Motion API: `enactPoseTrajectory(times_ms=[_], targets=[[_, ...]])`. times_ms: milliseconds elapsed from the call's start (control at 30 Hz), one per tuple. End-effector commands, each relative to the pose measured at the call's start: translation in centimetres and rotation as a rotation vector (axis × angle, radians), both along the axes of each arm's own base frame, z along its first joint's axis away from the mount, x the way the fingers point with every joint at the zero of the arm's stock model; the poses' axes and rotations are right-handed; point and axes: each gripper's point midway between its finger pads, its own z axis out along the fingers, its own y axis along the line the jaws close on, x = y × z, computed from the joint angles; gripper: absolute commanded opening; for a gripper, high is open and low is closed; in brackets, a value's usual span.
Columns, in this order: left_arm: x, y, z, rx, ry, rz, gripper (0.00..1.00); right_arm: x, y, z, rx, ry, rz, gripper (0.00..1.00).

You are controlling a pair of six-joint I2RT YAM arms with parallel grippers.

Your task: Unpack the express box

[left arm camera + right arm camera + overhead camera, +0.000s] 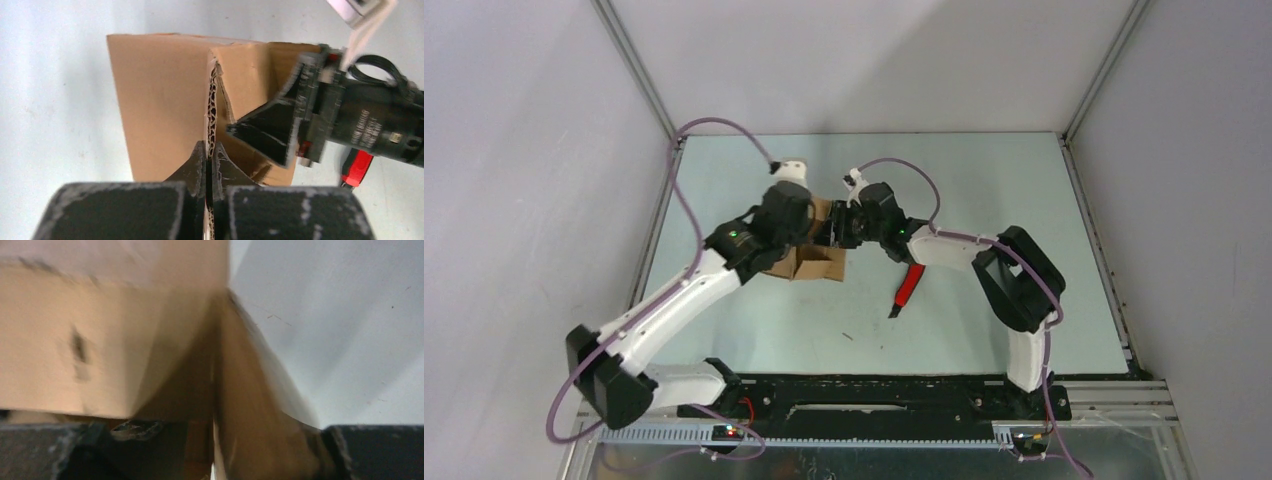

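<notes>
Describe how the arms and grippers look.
The left arm and right arm have white links with black joints and a small green light near each wrist. A mauve cable runs along each. The left gripper and right gripper carry black, wedge-shaped, scuffed fingers.

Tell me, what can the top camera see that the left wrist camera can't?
Only the top view shows the whole left arm, the whole right arm, the whole table and all of the red-and-black knife. Only the left wrist view shows the wavy inside of the express box cardboard, with the left jaws shut tight on that edge. Both show the brown box, the right jaws at the box, and some red of the knife.
</notes>
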Motion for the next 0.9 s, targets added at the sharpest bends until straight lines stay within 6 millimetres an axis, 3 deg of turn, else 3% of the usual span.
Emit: enactPoseTrajectory(times_ms=[0,67,133,267,367,433,567,633,733,867], targets=[[1.6,-2.1,4.9,0.018,-0.155,0.048,0.00,1.4,1.4,0.3,0.038,0.048,-0.027,0.39],[1.6,-2.0,5.6,0.012,-0.182,0.063,0.00,2.0,1.1,-1.0,0.042,0.088,-0.035,0.37],[1.6,-1.4,6.5,0.008,-0.226,0.089,0.00,2.3,1.0,-2.1,0.070,0.124,-0.019,0.42],[1.4,0.7,8.0,0.054,-0.283,0.150,0.00,2.3,1.3,-2.0,0.188,0.141,0.047,0.50],[1.3,1.5,8.5,0.107,-0.310,0.158,0.00,2.1,1.4,-1.1,0.266,0.128,0.086,0.54],[1.0,0.9,8.9,0.112,-0.342,0.116,0.00,2.1,1.6,-0.3,0.324,0.123,0.113,0.55],[0.5,1.0,11.0,0.212,-0.428,0.125,0.00,1.5,1.9,1.8,0.463,0.127,0.169,0.51],[0.3,0.3,11.9,0.279,-0.458,0.096,0.00,1.2,2.3,2.5,0.501,0.091,0.189,0.51],[-0.3,-1.9,13.1,0.313,-0.504,0.037,0.00,1.2,2.5,4.3,0.580,0.021,0.202,0.41],[-1.1,-6.0,14.0,0.394,-0.512,-0.028,0.00,2.4,2.8,7.8,0.730,-0.075,0.190,0.47]])
